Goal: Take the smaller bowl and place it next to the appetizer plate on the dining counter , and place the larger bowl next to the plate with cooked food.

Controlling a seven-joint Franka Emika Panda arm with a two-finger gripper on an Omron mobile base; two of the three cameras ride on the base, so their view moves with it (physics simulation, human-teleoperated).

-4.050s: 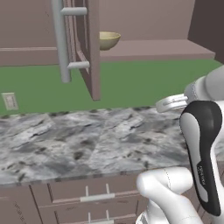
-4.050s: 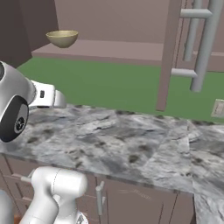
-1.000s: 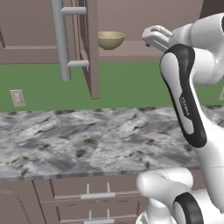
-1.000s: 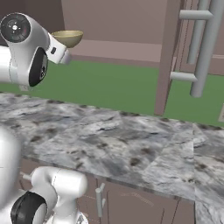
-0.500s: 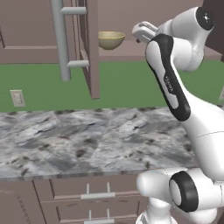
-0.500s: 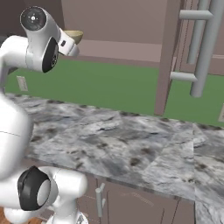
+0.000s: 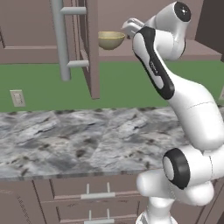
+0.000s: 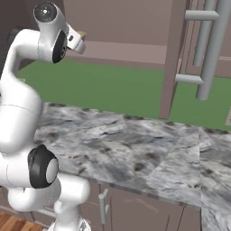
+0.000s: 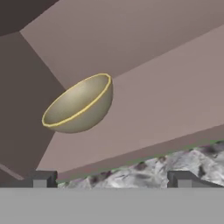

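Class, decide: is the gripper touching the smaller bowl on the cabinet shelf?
Apart. In the hand view the smaller bowl sits on the shelf well ahead of the open gripper, with bare shelf between them.

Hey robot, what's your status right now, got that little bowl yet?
Gripper open, empty, short of the bowl. Smaller bowl upright on the cabinet shelf, untouched. Open cabinet door stands beside it; path looks free.
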